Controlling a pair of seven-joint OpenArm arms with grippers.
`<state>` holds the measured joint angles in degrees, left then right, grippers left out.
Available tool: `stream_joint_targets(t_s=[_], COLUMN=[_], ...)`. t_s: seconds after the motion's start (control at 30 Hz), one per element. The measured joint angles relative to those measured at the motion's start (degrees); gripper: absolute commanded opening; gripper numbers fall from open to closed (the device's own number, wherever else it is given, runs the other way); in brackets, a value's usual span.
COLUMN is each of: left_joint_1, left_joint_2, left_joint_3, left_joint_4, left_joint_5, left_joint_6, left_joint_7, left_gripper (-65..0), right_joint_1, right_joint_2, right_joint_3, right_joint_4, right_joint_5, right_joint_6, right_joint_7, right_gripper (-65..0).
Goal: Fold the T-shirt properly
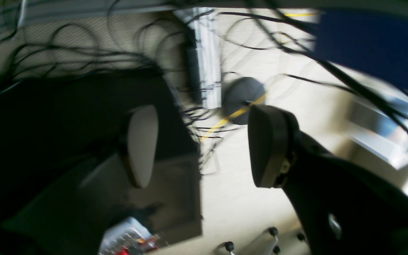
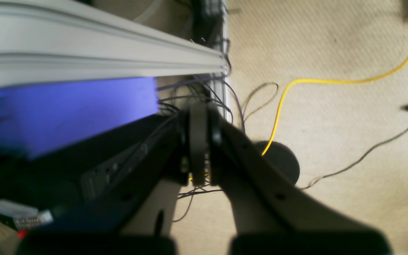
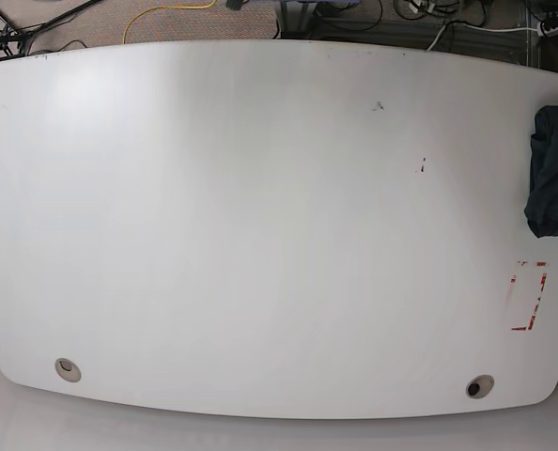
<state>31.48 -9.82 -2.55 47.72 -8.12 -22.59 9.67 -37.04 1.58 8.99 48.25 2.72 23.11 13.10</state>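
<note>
Dark navy-teal cloth was all I had to go on: the T-shirt (image 3: 554, 169) lay bunched in a heap at the far right edge of the white table (image 3: 260, 225) in the base view, partly cut off by the frame. Just below it on the tabletop sat a red-marked rectangle (image 3: 528, 296).

Neither arm showed in the base view. Through the left wrist camera I saw the left gripper (image 1: 204, 145) with its fingers spread wide and nothing between them, pointed out past the table toward carpet, tangled cables and a yellow cable (image 1: 230, 117). The right gripper (image 2: 198, 141) had its fingers pressed together on nothing, and it too looked down at floor and a yellow cable (image 2: 331, 81) beside an aluminium rail (image 2: 101, 60).

So the shirt was well apart from both sets of fingers, and neither wrist view showed it.

My worry was the approach. The garment was crumpled and hanging near the edge, so I judged that a careless pull could drag it off the table, or grab several layers at once and leave a knotted lump instead of a flat spread. With the wrist views blurred, I could not judge clearance from those loose cables either.
</note>
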Motion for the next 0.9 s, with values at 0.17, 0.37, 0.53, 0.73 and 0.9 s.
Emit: stream_joint_targets(t_s=[0.17, 0.37, 0.53, 0.73, 0.9], left_joint_1=[-7.6, -13.7, -18.1, -22.2, -22.9], left_joint_2=[-0.1, 1.0, 1.9, 1.6, 1.4], left_joint_3=[2.1, 2.5, 2.6, 2.5, 5.1], left_joint_4=[-11.1, -20.0, -25.0, -29.5, -30.5], left_joint_5=[0.8, 0.8, 0.7, 0.7, 1.2], left_joint_6=[2.0, 2.1, 2.0, 3.9, 9.0], left_joint_7=[0.0, -0.3, -0.5, -0.5, -2.6], left_gripper=[-28.5, -28.5, -28.5, -28.5, -28.5], right_joint_1=[4.3, 9.8, 14.1, 17.7, 20.0], right_joint_2=[1.1, 2.5, 3.6, 4.5, 4.3], right_joint_3=[-0.1, 0.0, -0.1, -0.1, -0.1], right_joint_4=[-5.1, -12.3, -18.8, -24.0, -25.9], right_joint_5=[0.0, 0.0, 0.0, 0.0, -3.6], right_joint_6=[-0.6, -0.7, -0.6, -0.7, -0.7], right_joint_7=[-0.3, -1.3, -1.7, -3.1, -3.9], right_gripper=[-64.4, -64.4, -64.4, -64.2, -64.2])
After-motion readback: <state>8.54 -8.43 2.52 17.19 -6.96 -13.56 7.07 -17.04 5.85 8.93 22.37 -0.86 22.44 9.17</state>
